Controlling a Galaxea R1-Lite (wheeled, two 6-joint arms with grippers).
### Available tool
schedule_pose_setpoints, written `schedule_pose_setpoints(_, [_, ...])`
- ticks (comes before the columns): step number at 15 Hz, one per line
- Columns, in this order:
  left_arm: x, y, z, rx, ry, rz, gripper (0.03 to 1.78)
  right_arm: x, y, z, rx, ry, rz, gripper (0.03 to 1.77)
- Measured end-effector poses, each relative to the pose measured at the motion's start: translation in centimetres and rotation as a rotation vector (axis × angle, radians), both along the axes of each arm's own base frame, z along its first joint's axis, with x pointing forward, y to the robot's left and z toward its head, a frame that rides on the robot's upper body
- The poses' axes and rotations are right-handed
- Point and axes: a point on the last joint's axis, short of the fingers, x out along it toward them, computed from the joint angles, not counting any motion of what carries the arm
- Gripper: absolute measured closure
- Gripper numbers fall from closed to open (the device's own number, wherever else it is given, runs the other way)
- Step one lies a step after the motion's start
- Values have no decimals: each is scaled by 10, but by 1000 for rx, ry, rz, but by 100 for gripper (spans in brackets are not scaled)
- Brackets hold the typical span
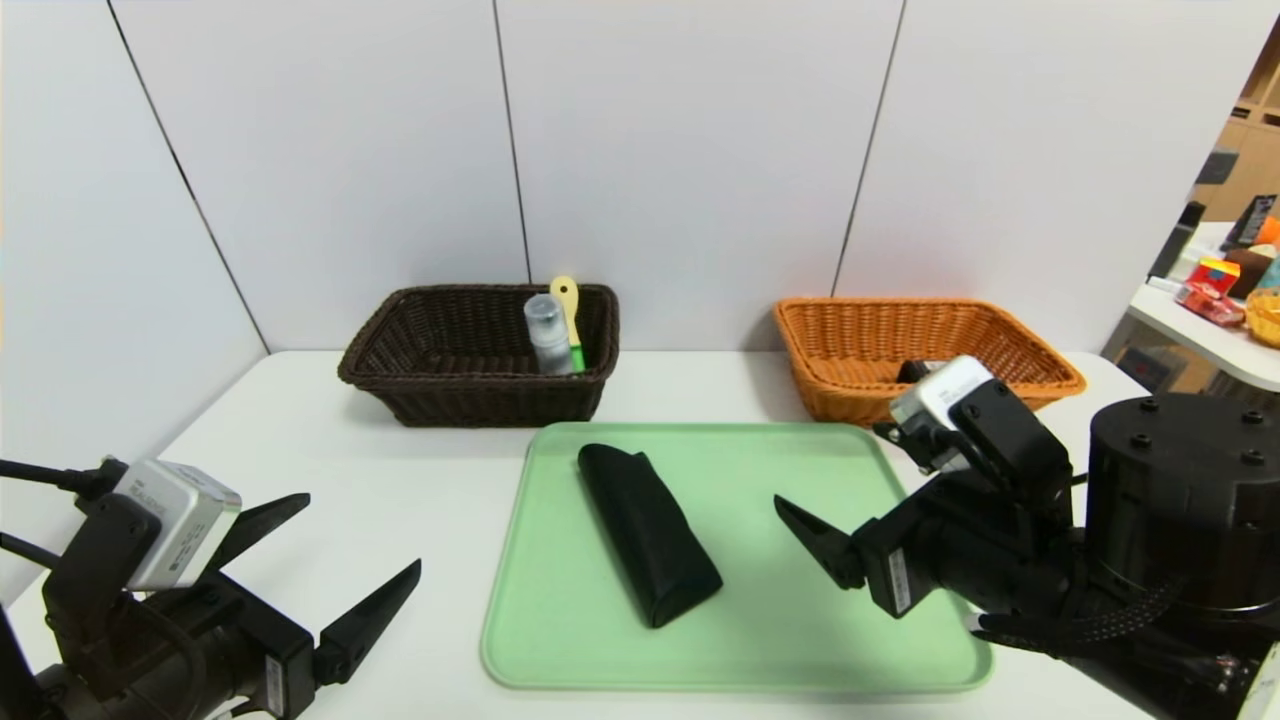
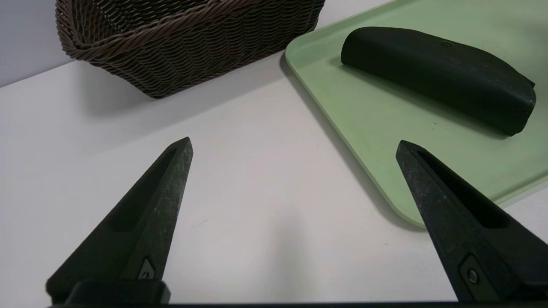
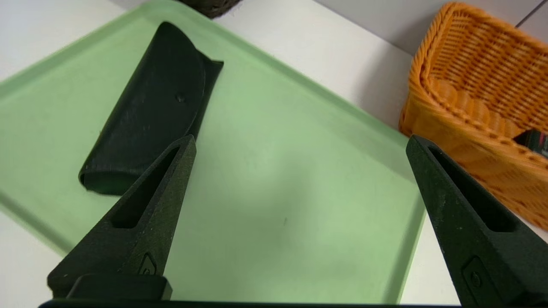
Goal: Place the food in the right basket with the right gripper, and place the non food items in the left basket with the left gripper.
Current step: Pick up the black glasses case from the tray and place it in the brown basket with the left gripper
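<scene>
The long black soft case (image 1: pixel 648 530) lies at an angle on the green tray (image 1: pixel 800 640). In the dark brown left basket (image 1: pixel 400 370) stand the white bottle (image 1: pixel 548 335) and the yellow spoon (image 1: pixel 566 298) with its green handle. The orange right basket (image 1: pixel 850 330) holds the black carton of food (image 3: pixel 535 140), partly hidden behind my right gripper's camera. My left gripper (image 1: pixel 360 532) hovers open and empty over the table, left of the tray. My right gripper (image 3: pixel 299 141) hangs open and empty over the tray's right part, between the case (image 3: pixel 150 111) and the orange basket (image 3: pixel 471 85).
A white wall of panels closes off the table's back, right behind both baskets. A side table (image 1: pixel 1200 330) with coloured packages stands off to the far right. Bare white tabletop (image 2: pixel 239 179) lies under my left gripper.
</scene>
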Motion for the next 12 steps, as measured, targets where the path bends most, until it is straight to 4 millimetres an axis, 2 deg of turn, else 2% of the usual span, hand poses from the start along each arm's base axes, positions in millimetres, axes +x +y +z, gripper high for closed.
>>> schedule_pose_setpoints(6, [2, -10, 12, -35, -27, -25, 12, -10, -8, -10, -6, 34, -2, 11])
schedule_pose_setpoints(12, [12, -36, 25, -84, -29, -15, 12, -15, -12, -13, -19, 38, -17, 11])
